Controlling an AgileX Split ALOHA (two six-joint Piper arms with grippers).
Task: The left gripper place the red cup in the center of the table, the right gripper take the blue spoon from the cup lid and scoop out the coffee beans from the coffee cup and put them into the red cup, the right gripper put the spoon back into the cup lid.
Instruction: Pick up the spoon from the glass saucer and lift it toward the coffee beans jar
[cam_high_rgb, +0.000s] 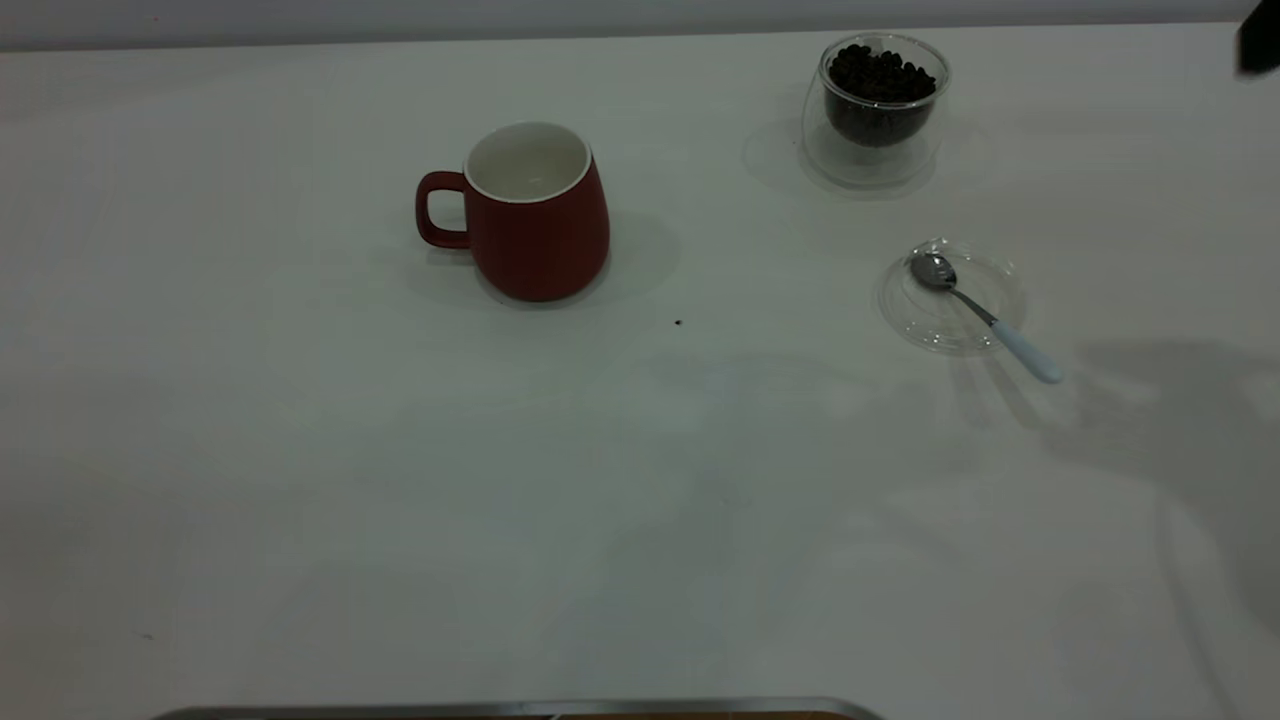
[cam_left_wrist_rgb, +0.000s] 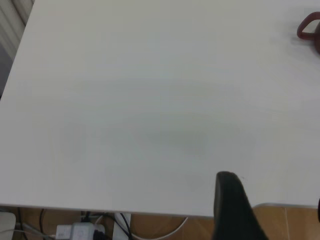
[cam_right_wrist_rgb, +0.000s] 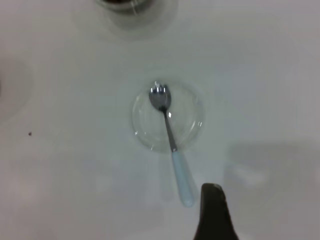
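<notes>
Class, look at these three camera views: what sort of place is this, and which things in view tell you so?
Probably a robot lab bench staged for a test, not a kitchen. A bare white table holds only a mug, a glass of beans and a spoon on a lid; a power strip sits below the table edge.

Premises read as a lab or test bench, not a kitchen: a bare white counter (cam_high_rgb: 300, 480) against a plain wall, with a power strip (cam_left_wrist_rgb: 75, 231) and loose cables (cam_left_wrist_rgb: 122, 221) on a wood-toned floor (cam_left_wrist_rgb: 170, 227) past its edge
</notes>
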